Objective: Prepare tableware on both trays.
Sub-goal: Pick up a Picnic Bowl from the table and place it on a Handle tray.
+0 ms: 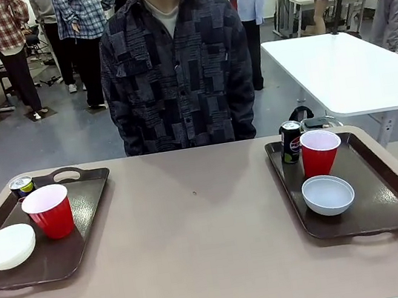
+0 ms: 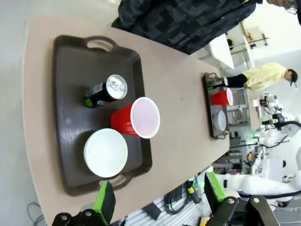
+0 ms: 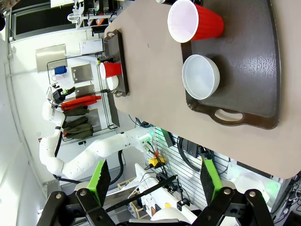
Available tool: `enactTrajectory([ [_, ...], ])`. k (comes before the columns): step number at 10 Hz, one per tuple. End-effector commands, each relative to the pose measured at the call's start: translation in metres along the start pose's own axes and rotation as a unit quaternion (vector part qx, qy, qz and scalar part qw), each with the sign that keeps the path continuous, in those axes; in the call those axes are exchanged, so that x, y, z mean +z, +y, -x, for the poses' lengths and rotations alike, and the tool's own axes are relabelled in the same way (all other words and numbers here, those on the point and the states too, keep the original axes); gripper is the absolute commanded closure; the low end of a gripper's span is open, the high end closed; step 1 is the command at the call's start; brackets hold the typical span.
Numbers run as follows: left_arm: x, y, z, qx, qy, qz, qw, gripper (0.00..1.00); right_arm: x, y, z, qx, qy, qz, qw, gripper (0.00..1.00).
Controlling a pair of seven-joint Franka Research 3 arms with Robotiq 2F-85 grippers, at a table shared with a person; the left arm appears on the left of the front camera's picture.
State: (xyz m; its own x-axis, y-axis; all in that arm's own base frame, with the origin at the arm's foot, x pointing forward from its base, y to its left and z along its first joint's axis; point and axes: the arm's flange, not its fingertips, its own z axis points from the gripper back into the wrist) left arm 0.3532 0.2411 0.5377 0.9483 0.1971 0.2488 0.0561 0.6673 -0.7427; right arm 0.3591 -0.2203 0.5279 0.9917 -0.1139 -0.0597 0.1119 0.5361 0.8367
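Note:
Two dark brown trays lie on the table, one at each end. The left tray [image 1: 87, 203] [image 2: 70, 70] carries a white bowl [image 1: 7, 247] [image 2: 106, 152], a red cup [image 1: 48, 210] [image 2: 136, 117] and a black can [image 1: 22, 187] [image 2: 106, 90]. On the right tray [image 1: 386, 196] [image 3: 254, 61] stand a can [image 1: 290, 141], a red cup [image 1: 319, 151] [image 3: 193, 21] and a white bowl [image 1: 328, 194] [image 3: 201, 76]. My left gripper [image 2: 158, 197] hangs open high up, short of the left tray. My right gripper [image 3: 155, 179] is open too, high up and short of the right tray.
A person in a dark patterned shirt [image 1: 176, 70] stands at the table's far side, hands out of sight. The tan tabletop [image 1: 204, 231] between the trays is bare. A white table [image 1: 353, 73] stands behind on the right. Other people move about farther back.

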Motion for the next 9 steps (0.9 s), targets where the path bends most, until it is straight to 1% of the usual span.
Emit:
enactTrajectory([
  [1, 0.0030, -0.0008, -0.0012, -0.002, 0.000, 0.006, 1.000, 0.00, 0.0000, -0.0001, -0.0002, 0.002, 0.000, -0.005, 1.000, 0.00],
  [9, 0.0030, -0.0008, -0.0012, -0.002, 0.000, 0.006, 1.000, 0.00, 0.0000, -0.0001, -0.0002, 0.002, 0.000, -0.005, 1.000, 0.00],
])
